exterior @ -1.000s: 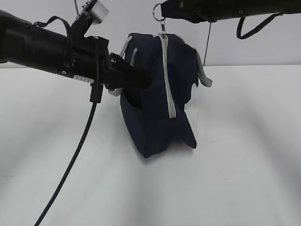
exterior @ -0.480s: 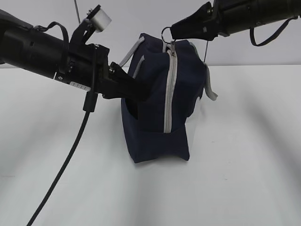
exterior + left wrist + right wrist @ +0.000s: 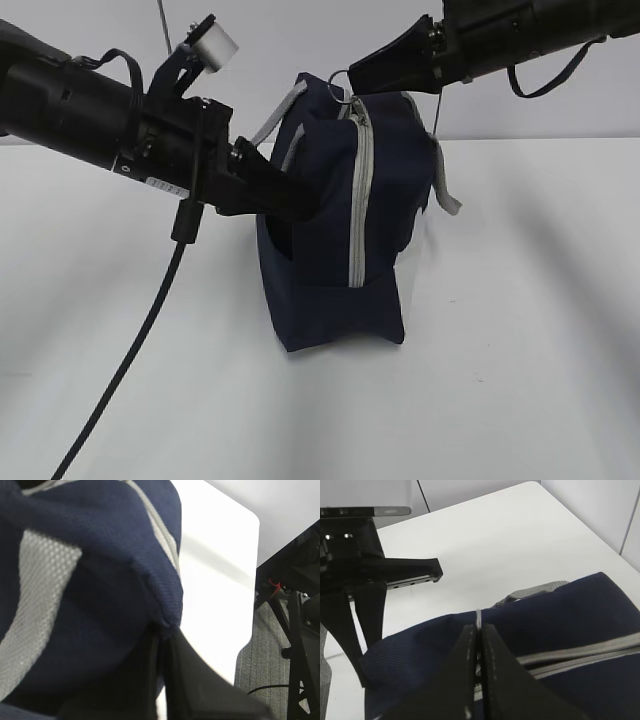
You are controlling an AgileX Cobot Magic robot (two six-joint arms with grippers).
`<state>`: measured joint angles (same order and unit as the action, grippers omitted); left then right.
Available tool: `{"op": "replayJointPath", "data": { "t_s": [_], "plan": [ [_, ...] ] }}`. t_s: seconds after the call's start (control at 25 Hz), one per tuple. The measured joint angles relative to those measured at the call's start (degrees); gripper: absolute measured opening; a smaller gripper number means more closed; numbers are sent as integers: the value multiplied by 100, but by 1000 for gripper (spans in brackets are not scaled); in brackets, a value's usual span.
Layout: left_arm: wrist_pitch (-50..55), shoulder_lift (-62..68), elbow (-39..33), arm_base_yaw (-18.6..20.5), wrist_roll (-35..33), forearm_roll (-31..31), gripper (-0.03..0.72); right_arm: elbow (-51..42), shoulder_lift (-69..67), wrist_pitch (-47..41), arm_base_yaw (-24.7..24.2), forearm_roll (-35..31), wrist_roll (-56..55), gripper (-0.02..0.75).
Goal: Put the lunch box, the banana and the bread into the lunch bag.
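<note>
The boxy navy-blue fabric lunch bag (image 3: 335, 220) stands on end on the white table (image 3: 520, 330), its grey zipper strip (image 3: 358, 200) running down the face toward the camera and apparently done up along the whole visible length. At the strip's top, the metal ring pull (image 3: 338, 82) is pinched between the closed jaws of the right gripper (image 3: 476, 645), which reaches in from the upper right. The left gripper (image 3: 162, 645) is clamped shut on a fold of the bag's navy fabric on its left side, beside a grey handle (image 3: 280, 115), bracing the bag. The lunch box, banana and bread appear in none of the views; with the zipper shut they may already be inside, though that cannot be confirmed. The step in hand looks like zipper work. Judging by this, the next move calls for the right arm to draw the ring along the strip's line while the left holds firm, so that the bag neither tips nor lifts.
</note>
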<state>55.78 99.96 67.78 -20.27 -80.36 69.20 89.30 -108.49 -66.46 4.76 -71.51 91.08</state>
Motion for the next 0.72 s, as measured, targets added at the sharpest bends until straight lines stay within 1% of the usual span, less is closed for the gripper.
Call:
{"op": "replayJointPath", "data": {
  "t_s": [0.36,0.72],
  "plan": [
    [61,0,0,0,45,-160,5,504,-309,0,0,23,9,0],
    [104,0,0,0,96,-290,5,540,-331,169,0,23,-44,0]
  ]
}}
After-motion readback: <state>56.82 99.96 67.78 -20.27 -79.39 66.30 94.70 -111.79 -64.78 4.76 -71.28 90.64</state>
